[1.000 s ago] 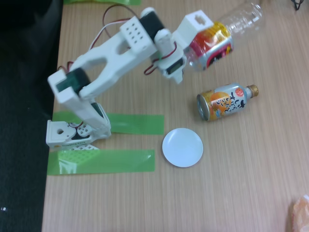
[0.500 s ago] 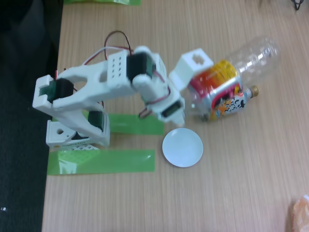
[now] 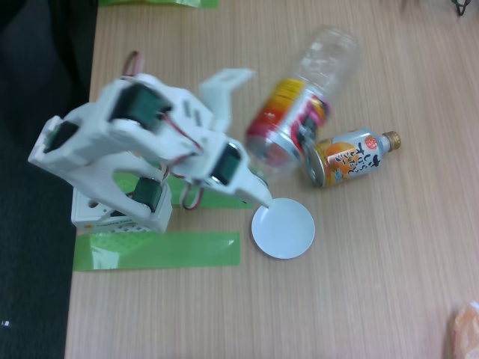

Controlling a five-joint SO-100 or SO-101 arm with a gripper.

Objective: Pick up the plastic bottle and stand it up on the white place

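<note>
Clamping plastic bottle (image 3: pixel 299 105), pincer (image 3: pixel 258 161) closed, bottle tilted, airborne.

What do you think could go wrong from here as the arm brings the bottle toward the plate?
1. The bottle is held tilted in the gripper, neck end toward the arm, and is not yet over the plate; lowered this way, it may land on an edge and topple.
2. The can lies right beside the bottle and near the plate; a swing could knock it rolling.
3. The grip sits at the bottle's neck end, so it might pivot.
</note>
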